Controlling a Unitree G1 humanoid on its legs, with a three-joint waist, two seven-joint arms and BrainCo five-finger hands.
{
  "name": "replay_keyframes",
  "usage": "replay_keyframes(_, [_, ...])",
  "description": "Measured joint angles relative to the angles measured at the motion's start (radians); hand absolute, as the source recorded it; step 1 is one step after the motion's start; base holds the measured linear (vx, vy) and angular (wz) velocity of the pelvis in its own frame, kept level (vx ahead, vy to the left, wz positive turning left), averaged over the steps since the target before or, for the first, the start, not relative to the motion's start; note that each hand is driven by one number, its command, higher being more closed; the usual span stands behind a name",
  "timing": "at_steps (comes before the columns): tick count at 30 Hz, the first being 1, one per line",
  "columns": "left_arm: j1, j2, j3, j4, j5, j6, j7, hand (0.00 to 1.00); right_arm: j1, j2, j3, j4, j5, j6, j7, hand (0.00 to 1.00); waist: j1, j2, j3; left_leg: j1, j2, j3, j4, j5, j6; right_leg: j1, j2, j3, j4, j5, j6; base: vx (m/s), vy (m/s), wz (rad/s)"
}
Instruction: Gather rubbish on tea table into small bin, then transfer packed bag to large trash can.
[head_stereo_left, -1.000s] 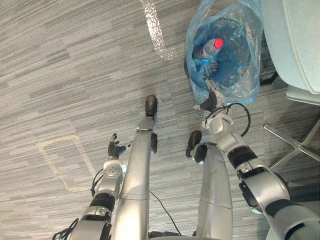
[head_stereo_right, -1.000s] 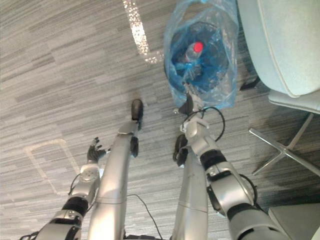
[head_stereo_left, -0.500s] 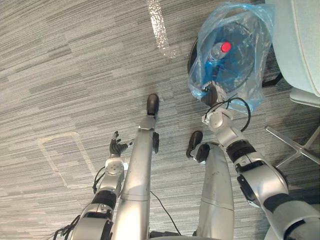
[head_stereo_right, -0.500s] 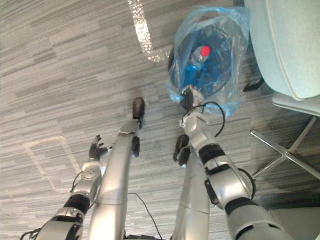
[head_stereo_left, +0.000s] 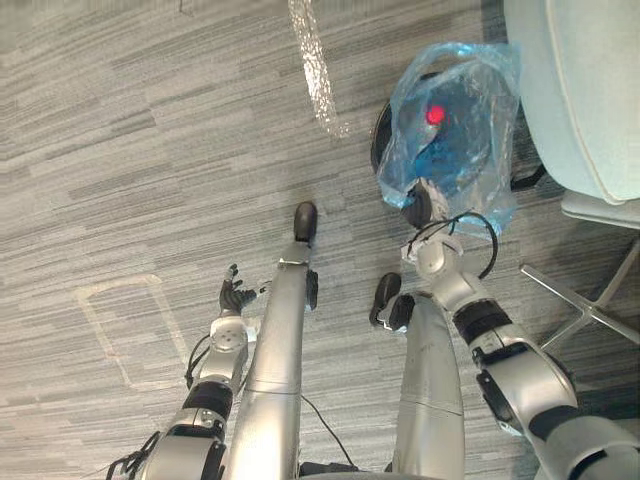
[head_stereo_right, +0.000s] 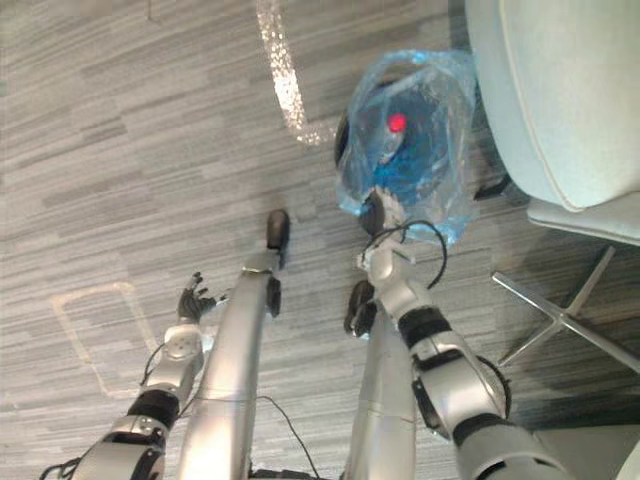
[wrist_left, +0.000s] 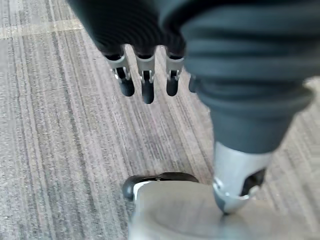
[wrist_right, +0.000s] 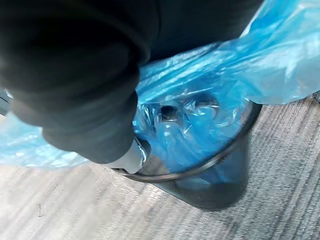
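Note:
A blue plastic bag (head_stereo_left: 462, 95) lines a small black bin (wrist_right: 220, 186) that stands on the carpet ahead of me to the right. A bottle with a red cap (head_stereo_left: 435, 114) shows through the plastic. My right hand (head_stereo_left: 421, 207) is at the bag's near edge, curled shut on the bunched plastic; its dark cover hides the fingers in the right wrist view, where the bag (wrist_right: 200, 90) hangs over the bin's rim. My left hand (head_stereo_left: 232, 296) hovers low on the left over bare carpet with its fingers (wrist_left: 146, 85) straight, holding nothing.
A pale upholstered chair (head_stereo_left: 585, 90) stands right beside the bin, and metal legs (head_stereo_left: 585, 312) spread over the floor at the right. Grey striped carpet runs to the left, with a taped rectangle (head_stereo_left: 120, 320) and a bright streak (head_stereo_left: 315, 60).
The right hand's fingers have curled shut at the bag's near edge, and the bag's mouth has drawn in narrower. The whole picture has shifted slightly. The left hand is unchanged.

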Motion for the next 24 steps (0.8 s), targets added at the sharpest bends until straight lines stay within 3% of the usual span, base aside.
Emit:
replay_keyframes(8, [0.08, -0.009, -0.043, -0.038, 0.013, 0.014, -0.054, 0.0, 0.247, 0.039, -0.004, -0.273, 0.0, 0.001, 0.031, 1.0, -0.015, -0.003, -0.004, 0.352, -0.003, 0.015, -0.195, 0.027, -0.007, 0.348, -0.002, -0.015, -0.206, 0.038, 0.0, 0.07, -0.016, 0.03])
replay_keyframes(10, [0.131, -0.035, -0.071, -0.034, 0.032, 0.018, -0.072, 0.0, 0.344, 0.064, 0.004, -0.353, 0.0, -0.001, 0.048, 1.0, -0.033, -0.031, -0.053, 0.454, -0.004, 0.022, -0.265, 0.029, -0.004, 0.454, -0.001, -0.019, -0.291, 0.055, 0.007, 0.13, 0.01, -0.01])
replay_keyframes(13, [0.164, -0.064, -0.092, -0.02, 0.06, 0.023, -0.086, 0.0, 0.434, 0.073, 0.014, -0.41, 0.0, -0.001, 0.089, 1.0, -0.038, -0.056, -0.075, 0.622, -0.008, 0.027, -0.352, 0.032, -0.005, 0.634, -0.001, -0.028, -0.415, 0.079, 0.015, 0.18, 0.024, 0.01])
replay_keyframes(14, [0.203, -0.068, -0.103, -0.018, 0.073, 0.025, -0.099, 0.0, 0.488, 0.095, 0.023, -0.443, -0.001, -0.007, 0.109, 1.0, -0.04, -0.073, -0.13, 0.68, -0.01, 0.033, -0.393, 0.032, -0.006, 0.7, -0.001, -0.028, -0.477, 0.09, 0.02, 0.14, 0.008, -0.05])
replay_keyframes(15, [0.211, -0.071, -0.113, -0.012, 0.081, 0.025, -0.1, 0.0, 0.502, 0.102, 0.023, -0.452, -0.002, -0.015, 0.116, 1.0, -0.041, -0.079, -0.142, 0.706, -0.011, 0.035, -0.408, 0.033, -0.006, 0.725, -0.001, -0.029, -0.501, 0.095, 0.02, 0.16, 0.004, -0.06])
replay_keyframes(18, [0.242, -0.072, -0.134, 0.044, 0.107, 0.035, -0.118, 0.0, 0.549, 0.11, 0.045, -0.448, -0.002, -0.038, 0.164, 1.0, -0.045, -0.081, -0.208, 0.806, -0.011, 0.041, -0.488, 0.045, -0.007, 0.835, 0.006, -0.027, -0.623, 0.131, 0.024, 0.15, -0.004, -0.06])
replay_keyframes(24, [0.304, -0.038, -0.15, 0.088, 0.129, 0.04, -0.124, 0.0, 0.593, 0.095, 0.039, -0.43, 0.0, -0.054, 0.227, 1.0, -0.067, -0.078, -0.263, 0.985, -0.009, 0.058, -0.678, 0.109, -0.006, 1.011, 0.02, -0.018, -0.832, 0.222, 0.034, 0.1, -0.003, -0.12])
